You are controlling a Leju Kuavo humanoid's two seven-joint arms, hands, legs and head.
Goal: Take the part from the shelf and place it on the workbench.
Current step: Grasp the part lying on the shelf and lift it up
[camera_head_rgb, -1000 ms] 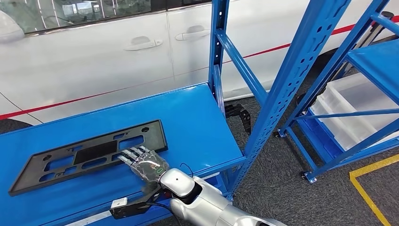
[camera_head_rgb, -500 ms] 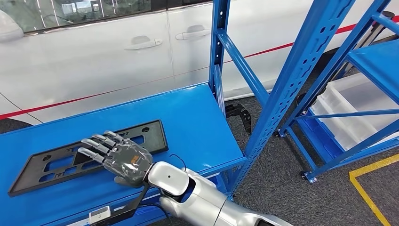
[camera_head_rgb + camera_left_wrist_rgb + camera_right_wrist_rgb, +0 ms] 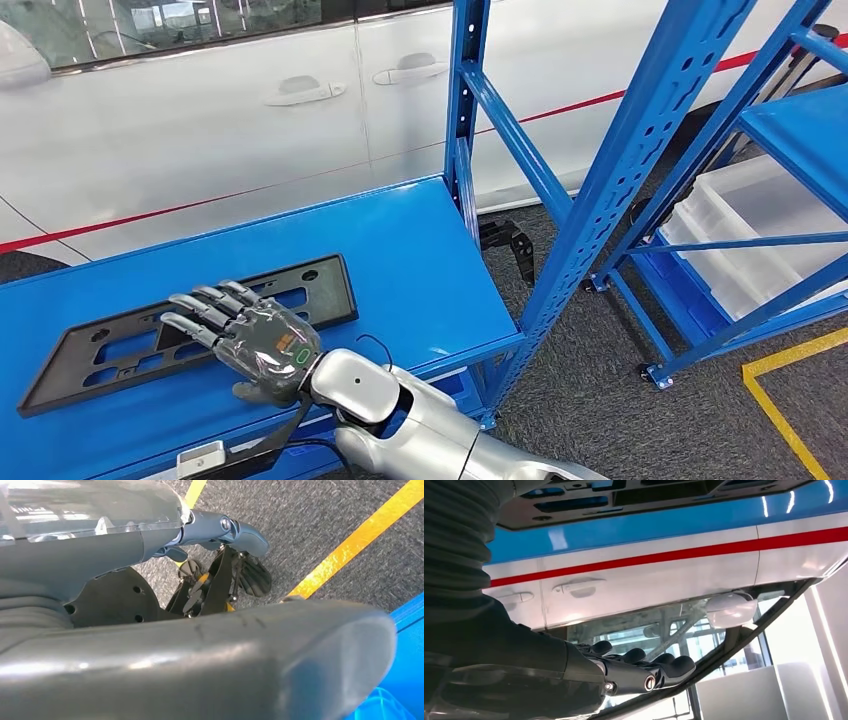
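Observation:
The part is a flat black plate with cut-outs (image 3: 328,292), lying on the blue shelf surface (image 3: 420,250) towards its left side. My right hand (image 3: 255,340) is raised well above the plate, fingers spread and extended, holding nothing. In the right wrist view the plate (image 3: 664,490) lies at the top edge, and the car is beyond the hand's straight dark fingers (image 3: 644,672). My left hand (image 3: 200,645) hangs over the carpet floor, thumb and fingers extended, with nothing in it.
A white car with a red stripe (image 3: 200,130) stands behind the shelf. Blue uprights (image 3: 640,150) rise at the shelf's right end. A second blue rack with clear bins (image 3: 760,230) stands to the right. Yellow tape (image 3: 790,400) marks the grey carpet.
My right hand has risen off the plate's near edge, shifted left and spread its fingers. The plate has not moved.

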